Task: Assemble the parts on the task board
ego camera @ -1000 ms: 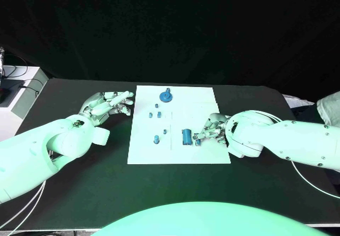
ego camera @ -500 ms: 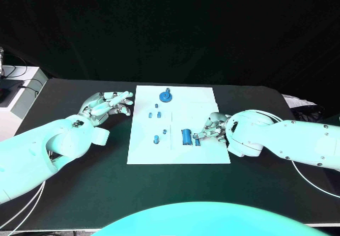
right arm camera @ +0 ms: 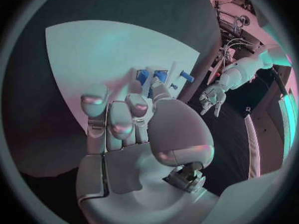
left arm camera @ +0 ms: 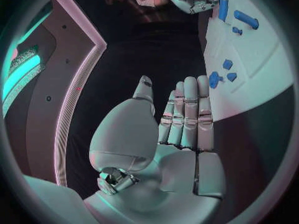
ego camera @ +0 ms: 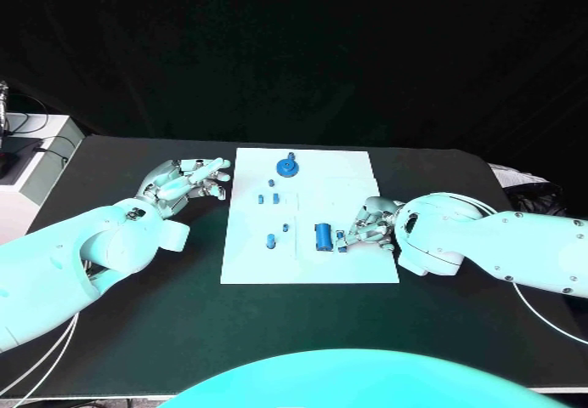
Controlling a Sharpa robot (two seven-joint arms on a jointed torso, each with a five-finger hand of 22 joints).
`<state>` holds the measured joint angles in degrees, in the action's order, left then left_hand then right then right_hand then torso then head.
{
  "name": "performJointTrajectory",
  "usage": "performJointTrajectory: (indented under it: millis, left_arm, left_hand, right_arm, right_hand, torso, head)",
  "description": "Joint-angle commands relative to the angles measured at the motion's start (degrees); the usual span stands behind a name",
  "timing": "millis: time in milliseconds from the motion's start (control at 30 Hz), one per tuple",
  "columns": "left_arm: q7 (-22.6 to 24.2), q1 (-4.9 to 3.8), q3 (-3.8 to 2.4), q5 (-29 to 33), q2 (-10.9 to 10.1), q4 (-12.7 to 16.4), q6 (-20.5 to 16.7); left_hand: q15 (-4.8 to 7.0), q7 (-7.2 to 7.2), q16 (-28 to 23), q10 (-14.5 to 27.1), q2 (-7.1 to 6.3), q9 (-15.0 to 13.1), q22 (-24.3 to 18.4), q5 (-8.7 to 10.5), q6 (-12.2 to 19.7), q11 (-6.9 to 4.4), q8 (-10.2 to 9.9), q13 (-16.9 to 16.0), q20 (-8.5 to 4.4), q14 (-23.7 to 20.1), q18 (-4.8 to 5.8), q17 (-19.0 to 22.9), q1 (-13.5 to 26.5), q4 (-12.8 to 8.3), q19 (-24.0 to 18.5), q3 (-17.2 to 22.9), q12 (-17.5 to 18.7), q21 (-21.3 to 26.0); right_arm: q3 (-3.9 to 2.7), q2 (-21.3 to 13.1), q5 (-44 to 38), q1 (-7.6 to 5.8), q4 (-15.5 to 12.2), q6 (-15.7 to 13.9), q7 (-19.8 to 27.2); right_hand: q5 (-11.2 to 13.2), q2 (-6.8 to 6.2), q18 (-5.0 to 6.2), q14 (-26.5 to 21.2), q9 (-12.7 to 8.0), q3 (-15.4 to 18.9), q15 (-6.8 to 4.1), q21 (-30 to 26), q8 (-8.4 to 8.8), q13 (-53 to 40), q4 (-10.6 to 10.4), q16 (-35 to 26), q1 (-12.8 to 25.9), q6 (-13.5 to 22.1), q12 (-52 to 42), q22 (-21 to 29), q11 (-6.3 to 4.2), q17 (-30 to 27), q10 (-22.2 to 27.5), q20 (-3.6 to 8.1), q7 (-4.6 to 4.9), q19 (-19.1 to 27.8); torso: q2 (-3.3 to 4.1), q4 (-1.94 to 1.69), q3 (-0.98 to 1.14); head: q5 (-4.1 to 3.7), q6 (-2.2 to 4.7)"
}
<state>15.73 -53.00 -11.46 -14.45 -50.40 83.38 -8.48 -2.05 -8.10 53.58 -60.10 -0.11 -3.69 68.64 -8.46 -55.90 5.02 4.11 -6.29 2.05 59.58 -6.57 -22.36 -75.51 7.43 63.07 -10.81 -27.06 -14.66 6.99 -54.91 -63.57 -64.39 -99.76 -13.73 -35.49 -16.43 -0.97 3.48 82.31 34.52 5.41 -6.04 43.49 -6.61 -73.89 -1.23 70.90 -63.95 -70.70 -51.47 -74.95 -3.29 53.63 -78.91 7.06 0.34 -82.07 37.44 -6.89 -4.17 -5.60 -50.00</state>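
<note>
Little displacement is recorded since 1.0 s ago: the right hand [ego camera: 365,223] has been raised slightly over the right side of the task board [ego camera: 355,183], while the left hand [ego camera: 186,180] and every blue part are seen where they were.

The task board is a flat, matte white rectangular plate lying at the middle of the black desk [ego camera: 147,323]. On it, a round blue wheel-shaped part [ego camera: 287,167] is seen near the far edge, small blue pegs [ego camera: 268,199] at mid-board, an elongated blue pin [ego camera: 269,240] nearer the left edge, and a stubby blue cylinder [ego camera: 324,235] just beside the right hand.

The right hand's silver fingers are curled inward close to the cylinder. In the right wrist view the fingertips [right arm camera: 93,100] are seen bent over the white plate, with blue pieces [right arm camera: 152,76] just beyond them; whether anything is pinched cannot be told.

The left hand is held over bare desk just beside the board's left edge, touching no part. In the left wrist view its fingers [left arm camera: 190,112] are shown straight and side by side, nothing between them, a detail not made out from the head view.
</note>
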Motion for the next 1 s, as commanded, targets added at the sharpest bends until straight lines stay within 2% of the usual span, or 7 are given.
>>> performJointTrajectory:
  millis: [33, 267, 700, 1000]
  left_arm:
    - [0.35, 0.02, -0.05, -0.12, 0.07, 0.07, 0.55]
    - [0.35, 0.04, -0.05, -0.13, 0.09, 0.02, 0.61]
    - [0.36, 0.09, -0.05, -0.14, 0.14, -0.04, 0.64]
    - [0.33, 0.10, -0.05, -0.14, 0.20, -0.13, 0.72]
  left_hand:
    - [0.03, -0.13, 0.31, 0.23, 0.28, -0.05, 0.05, -0.02, 0.06, -0.06, 0.00, 0.04, 0.03, -0.15, 0.88, 0.02, -0.14, -0.07, 0.21, -0.13, -0.06, 0.34]
    - [0.03, -0.13, 0.31, 0.23, 0.28, -0.05, 0.05, -0.02, 0.06, -0.06, 0.00, 0.04, 0.03, -0.15, 0.88, 0.02, -0.14, -0.07, 0.21, -0.13, -0.06, 0.34]
    - [0.03, -0.13, 0.31, 0.23, 0.28, -0.05, 0.05, -0.02, 0.06, -0.06, 0.00, 0.04, 0.03, -0.15, 0.88, 0.02, -0.14, -0.07, 0.21, -0.13, -0.06, 0.34]
    - [0.03, -0.13, 0.31, 0.23, 0.28, -0.05, 0.05, -0.02, 0.06, -0.06, 0.00, 0.04, 0.03, -0.15, 0.88, 0.02, -0.14, -0.07, 0.21, -0.13, -0.06, 0.34]
  right_arm:
    - [0.02, -0.66, 1.10, 0.22, -0.70, 0.89, 2.89]
    - [0.02, -1.71, 1.58, 0.53, -1.20, 1.00, 3.48]
    - [0.02, -1.67, 1.28, 0.74, -0.54, 1.28, 3.01]
    - [0.02, -0.17, 0.23, 0.91, 1.05, -0.55, 1.61]
  right_hand:
    - [0.84, 0.08, -0.51, 0.06, 0.29, -0.27, -0.47, 0.14, -0.44, -0.11, 0.78, -0.32, -0.95, -0.30, -0.35, -5.25, -0.13, 0.01, 0.08, 0.07, 0.19, 0.02]
    - [1.23, 0.17, -0.61, 0.09, 0.64, -0.53, -0.55, 0.44, -0.94, -0.10, 1.62, -0.26, -1.35, -0.23, -0.51, -5.31, -0.25, 0.10, -0.09, 0.18, 0.00, -0.05]
    - [1.37, 1.09, -0.70, 0.09, 0.78, -0.87, -0.67, 0.62, -1.38, -0.09, 3.14, -0.28, -2.75, -0.15, -0.61, -5.34, -0.40, 0.10, -0.16, 0.30, -0.21, -0.06]
    - [1.06, 2.25, -0.75, 0.08, 0.67, -1.03, -0.73, 0.54, -1.50, -0.03, 3.79, -0.39, -3.41, -0.07, -0.56, -5.32, -0.48, -0.01, -0.17, 0.37, -0.31, -0.05]
  torso:
    - [0.02, 0.02, 0.04]
    - [0.03, 0.12, 0.04]
    - [0.01, -0.02, -0.04]
    - [-0.04, -0.08, 0.00]
  head:
    - [0.01, 0.00]
    - [0.01, 0.00]
    - [-0.15, 0.00]
    - [-0.09, 0.00]
